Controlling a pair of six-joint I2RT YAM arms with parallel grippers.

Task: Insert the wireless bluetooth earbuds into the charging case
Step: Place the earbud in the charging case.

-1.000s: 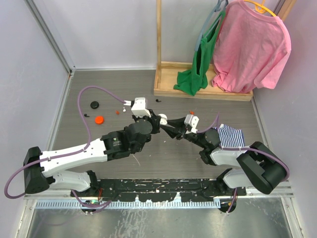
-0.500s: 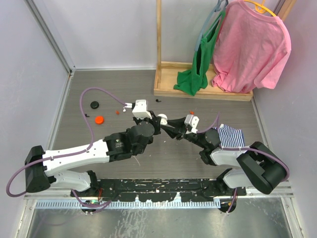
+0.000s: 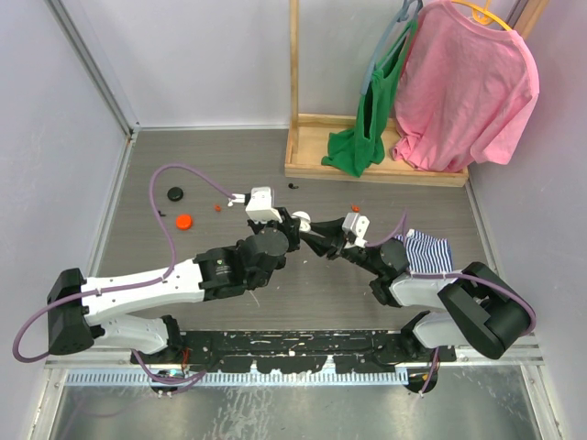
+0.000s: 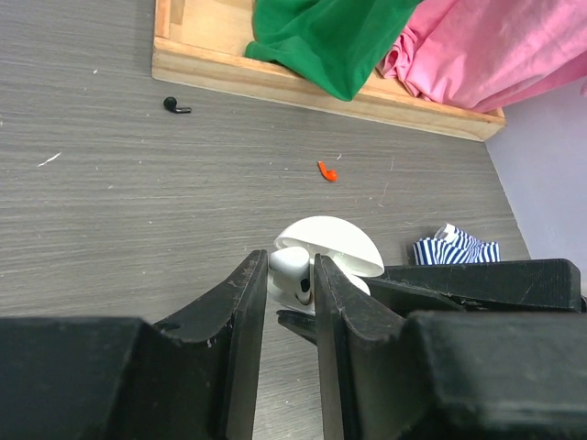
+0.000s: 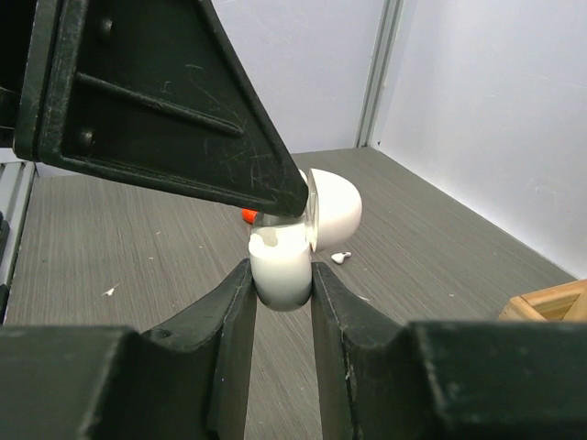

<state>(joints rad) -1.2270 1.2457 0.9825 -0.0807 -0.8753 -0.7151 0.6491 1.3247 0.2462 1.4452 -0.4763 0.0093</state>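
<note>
In the middle of the table the two arms meet tip to tip. My right gripper is shut on the base of a white charging case, and the case's lid stands open behind it. My left gripper is shut on a white earbud right at the open case. From above, the case shows as a small white spot between the left gripper and the right gripper. Loose on the table lie a red earbud, a black earbud and another white earbud.
A red round case and a black one lie at the left. The wooden rack base with a green cloth and a pink shirt stands at the back. A striped cloth lies on the table behind the right arm.
The left arm has crept a little to the right, bringing its fingers closer over the case. The right arm has held still.
</note>
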